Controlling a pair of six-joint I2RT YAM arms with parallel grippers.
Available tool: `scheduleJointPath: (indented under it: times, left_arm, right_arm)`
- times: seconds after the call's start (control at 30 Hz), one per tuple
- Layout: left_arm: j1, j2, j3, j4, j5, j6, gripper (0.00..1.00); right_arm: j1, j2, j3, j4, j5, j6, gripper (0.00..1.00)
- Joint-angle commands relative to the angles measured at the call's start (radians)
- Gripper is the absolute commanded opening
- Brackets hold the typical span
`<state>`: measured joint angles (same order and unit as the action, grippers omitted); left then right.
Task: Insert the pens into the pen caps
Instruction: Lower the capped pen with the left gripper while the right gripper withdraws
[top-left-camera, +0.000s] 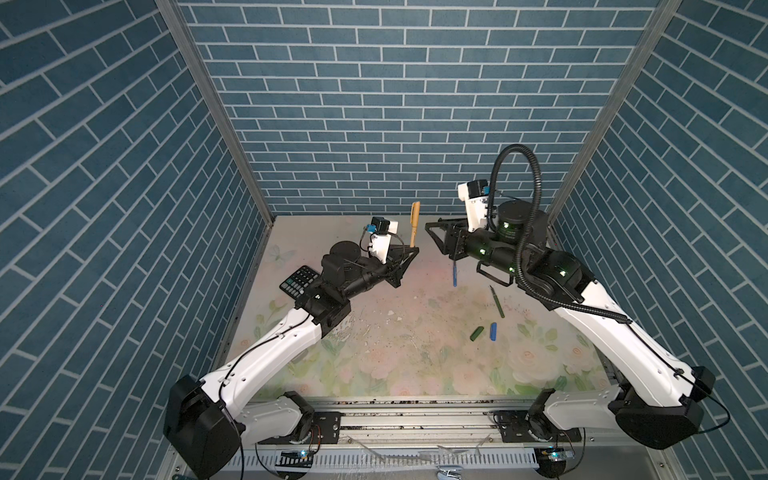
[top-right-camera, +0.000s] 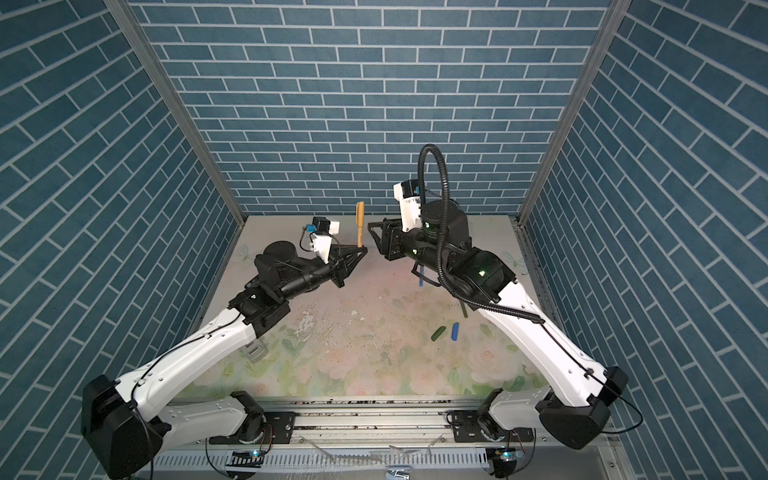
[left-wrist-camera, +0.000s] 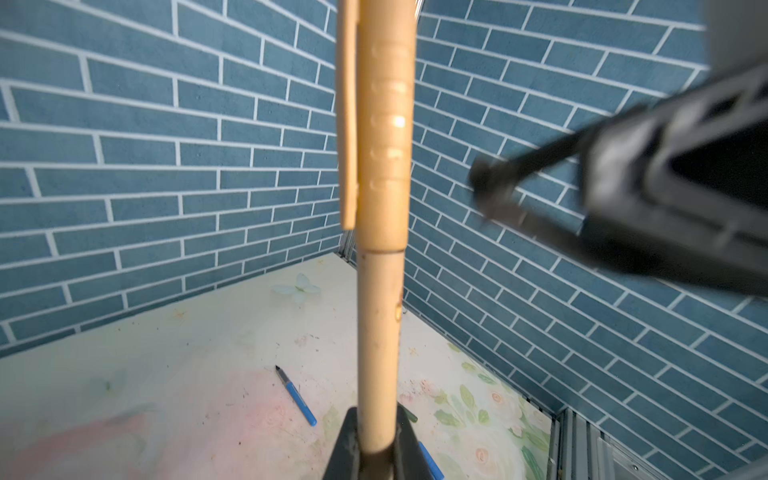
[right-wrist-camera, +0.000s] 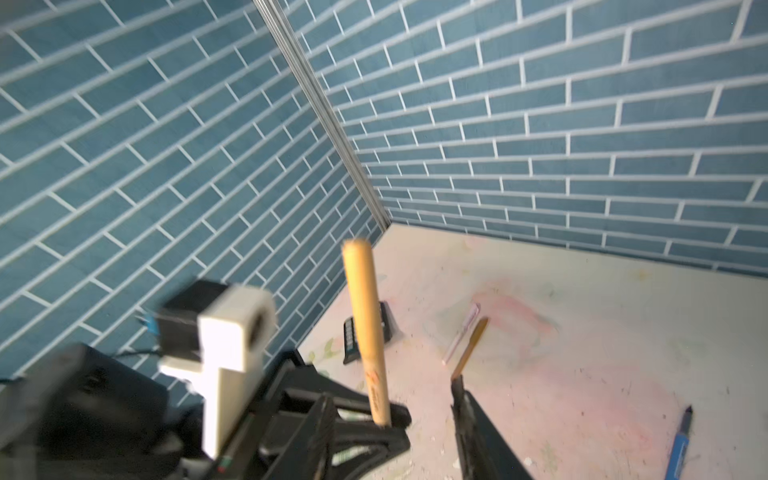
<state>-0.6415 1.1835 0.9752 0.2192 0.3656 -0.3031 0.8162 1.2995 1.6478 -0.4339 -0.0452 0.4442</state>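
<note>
Mid-air, left tool (top-left-camera: 414, 250) gripping gold pen (top-left-camera: 413, 230) — capped

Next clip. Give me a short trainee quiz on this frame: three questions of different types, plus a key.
1. Multiple choice: what is the left gripper clamped on? A) an upright gold pen wearing its gold cap; B) a ruler; C) a pair of scissors.
2. True or false: the blue cap sits on the blue pen.
3. Count: how many loose caps lie on the table in both top views?
Key: 1 A. 2 False; it lies loose beside the green cap. 3 Two.
</note>
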Motion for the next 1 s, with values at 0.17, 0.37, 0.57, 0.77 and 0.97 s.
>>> scheduleJointPath:
  times: [0.17,0.37,0.57,0.77,0.97]
  left_arm:
    - [0.024,0.089,0.004,-0.169,-0.115,-0.071,0.00]
    - [0.084,0.392,0.245,-0.491,-0.181,-0.125,0.00]
    - [0.139,0.655,0.369,-0.628,-0.220,-0.168,0.03]
    - [0.144,0.849,0.529,-0.743,-0.272,-0.140,0.06]
    - [0.144,0.927,0.583,-0.744,-0.293,-0.185,0.11]
  right_arm:
    - [-0.003,-0.268,-0.260,-0.006,0.164,0.011,0.49]
    - [-0.004,-0.485,-0.525,-0.092,0.266,0.146,0.49]
    - [-0.005,-0.632,-0.648,-0.195,0.344,0.225,0.49]
    - [-0.005,-0.664,-0.684,-0.260,0.354,0.231,0.49]
    - [-0.005,-0.697,-0.714,-0.299,0.374,0.231,0.49]
